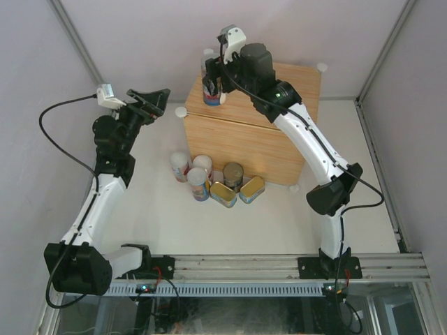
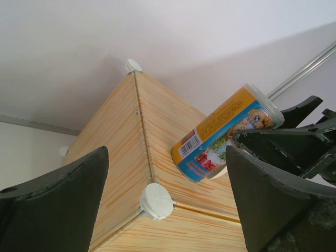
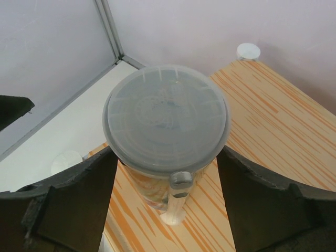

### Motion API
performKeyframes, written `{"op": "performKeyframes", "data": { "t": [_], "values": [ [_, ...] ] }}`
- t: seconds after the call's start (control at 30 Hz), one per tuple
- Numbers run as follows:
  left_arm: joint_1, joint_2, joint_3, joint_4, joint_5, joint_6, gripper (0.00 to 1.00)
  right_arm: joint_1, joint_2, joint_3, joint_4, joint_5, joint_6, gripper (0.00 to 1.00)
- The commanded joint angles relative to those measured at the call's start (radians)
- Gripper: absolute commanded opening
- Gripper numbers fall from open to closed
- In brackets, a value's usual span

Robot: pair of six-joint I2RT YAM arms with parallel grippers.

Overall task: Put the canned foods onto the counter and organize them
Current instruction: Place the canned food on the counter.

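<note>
Right gripper (image 3: 167, 163) has its jaws either side of a white-lidded can (image 3: 166, 115), which stands upright on the counter (image 1: 237, 136), by its near left corner. The lid hides the pads, so I can't tell if they're squeezing or clear of it. My guess is it's tucked in the corner to leave room for the rest. Left gripper (image 1: 152, 99) gapes wide and empty just off the counter's left side. The other six cans (image 1: 199, 183) huddle on the white tabletop (image 1: 174, 223) at the counter's near face. Pale walls all round.

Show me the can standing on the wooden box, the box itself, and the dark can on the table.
Can on the box (image 3: 167, 118): right wrist view, its grey lid.
Wooden box (image 1: 237, 139): top view, front face.
Dark can (image 1: 232, 174): top view, metal top.
</note>
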Motion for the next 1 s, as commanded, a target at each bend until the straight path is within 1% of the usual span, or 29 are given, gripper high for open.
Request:
{"op": "performKeyframes", "data": {
  "t": [0.0, 0.43, 0.6, 0.7, 0.87, 0.97],
  "values": [
    [-0.004, -0.028, 0.089, -0.023, 0.006, 0.059, 0.96, -0.005, -0.060, 0.015, 0.063, -0.011, 0.018, 0.75],
    [-0.007, -0.022, 0.198, -0.108, 0.024, 0.128, 0.96, 0.006, -0.120, -0.036, 0.082, 0.003, 0.009, 0.76],
    [-0.016, -0.019, 0.236, -0.149, 0.036, 0.174, 0.95, 0.012, -0.150, -0.066, 0.103, 0.010, 0.005, 0.76],
    [-0.024, -0.016, 0.270, -0.185, 0.045, 0.204, 0.92, 0.020, -0.171, -0.083, 0.113, 0.026, 0.000, 0.76],
    [-0.058, -0.012, 0.331, -0.281, 0.025, 0.285, 0.84, 0.040, -0.245, -0.168, 0.159, 0.064, -0.012, 0.64],
    [-0.073, -0.008, 0.346, -0.313, 0.012, 0.314, 0.79, 0.049, -0.280, -0.213, 0.171, 0.084, -0.012, 0.50]
  ]
}}
